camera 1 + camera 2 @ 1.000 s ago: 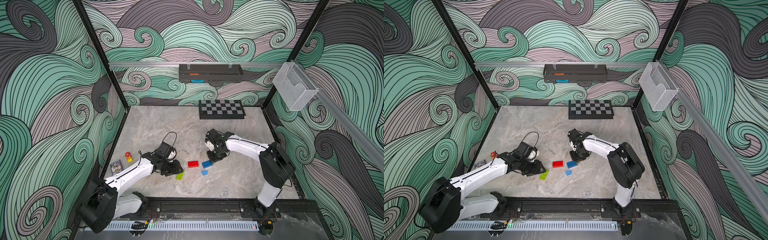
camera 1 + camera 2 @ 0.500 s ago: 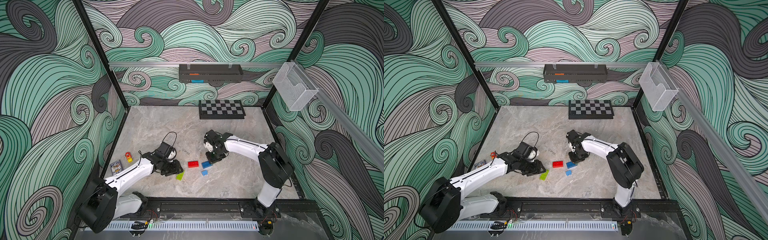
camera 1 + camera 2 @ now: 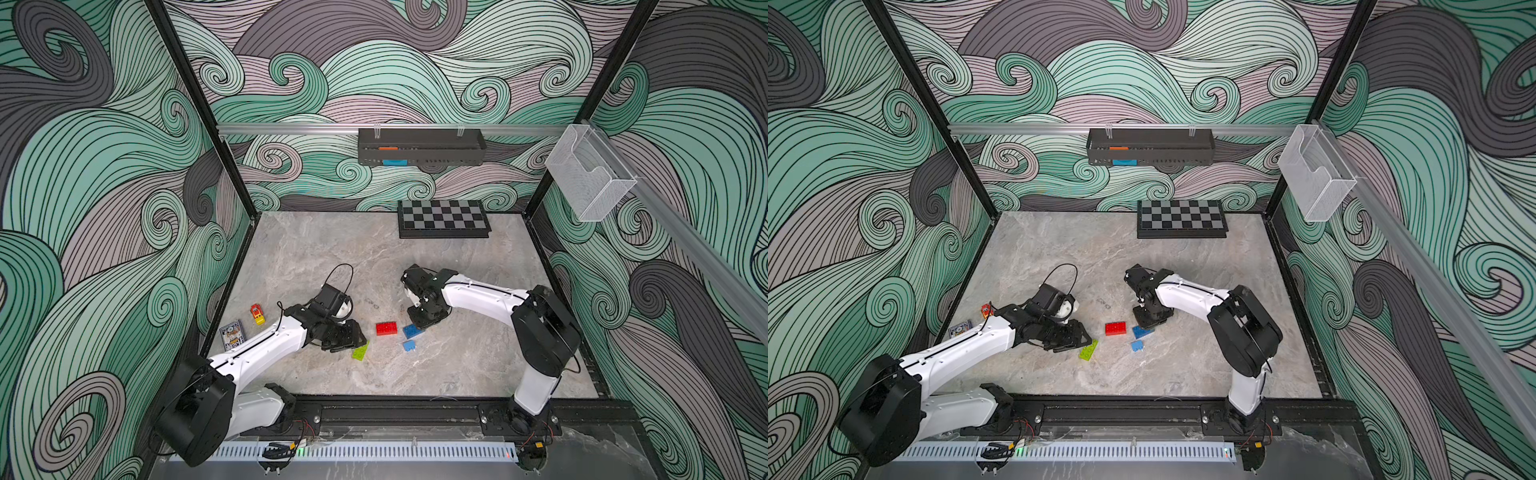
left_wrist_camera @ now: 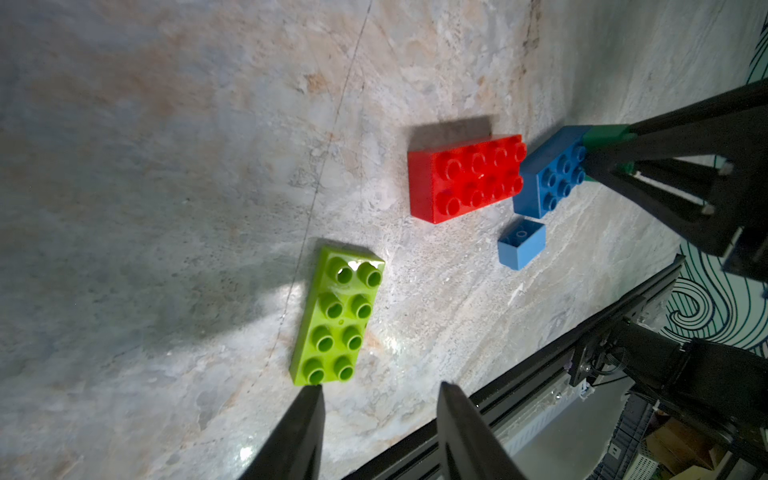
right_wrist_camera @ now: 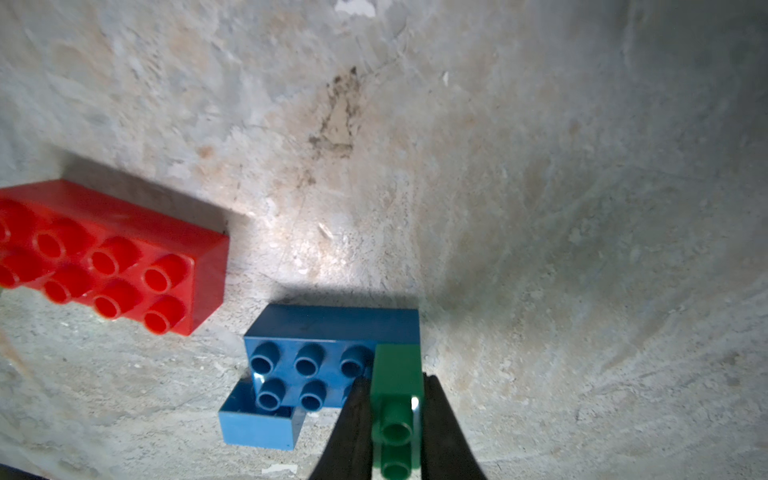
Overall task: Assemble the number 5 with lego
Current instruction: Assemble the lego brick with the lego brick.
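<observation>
Right wrist: right gripper clamped on dark green brick, over dark blue brick. Left gripper parted, empty, by lime brick.

Two arms are seen in both top views, alike in build. Long link covers are glossy white; joint housings, wrists and bases are matte black. A large round black housing sits at each elbow. A thin black cable is looped above the left wrist. Small red and yellow wires are exposed at the bases. Fingers are black, flat and tapered to narrow tips. The right gripper has similar black wedge-shaped fingers.
</observation>
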Tool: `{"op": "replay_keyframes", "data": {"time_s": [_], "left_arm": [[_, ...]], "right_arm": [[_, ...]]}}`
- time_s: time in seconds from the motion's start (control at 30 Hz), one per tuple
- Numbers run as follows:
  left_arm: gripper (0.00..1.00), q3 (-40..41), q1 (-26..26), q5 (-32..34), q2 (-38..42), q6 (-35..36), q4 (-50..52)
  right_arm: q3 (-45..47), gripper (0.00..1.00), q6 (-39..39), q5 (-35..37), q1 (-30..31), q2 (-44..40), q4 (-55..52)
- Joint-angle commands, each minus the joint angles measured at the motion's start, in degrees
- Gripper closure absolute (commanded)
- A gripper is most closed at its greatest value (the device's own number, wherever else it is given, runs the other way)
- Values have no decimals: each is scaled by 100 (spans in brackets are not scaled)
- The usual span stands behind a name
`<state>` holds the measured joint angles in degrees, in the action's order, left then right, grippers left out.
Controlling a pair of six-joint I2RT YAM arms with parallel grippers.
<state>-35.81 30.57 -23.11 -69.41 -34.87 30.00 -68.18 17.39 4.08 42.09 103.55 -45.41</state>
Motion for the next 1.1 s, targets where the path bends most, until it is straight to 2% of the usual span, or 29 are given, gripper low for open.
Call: {"op": "replay_keyframes", "data": {"time_s": [0.0, 0.37, 0.7, 0.97, 1.07], "left_arm": [[52, 16, 54, 91, 109, 77, 25], [51, 28, 72, 97, 112, 68, 18], [52, 5, 90, 132, 134, 74, 67], [52, -22, 90, 175, 164, 77, 122], [52, -26, 86, 176, 180, 77, 138]], "right_arm": [[268, 87, 168, -12, 128, 422, 143], [412, 88, 291, 57, 84, 357, 300], [48, 86, 226, 341, -510, 81, 182], [-256, 79, 168, 289, -552, 87, 63], [-333, 71, 150, 217, -543, 30, 12]]}}
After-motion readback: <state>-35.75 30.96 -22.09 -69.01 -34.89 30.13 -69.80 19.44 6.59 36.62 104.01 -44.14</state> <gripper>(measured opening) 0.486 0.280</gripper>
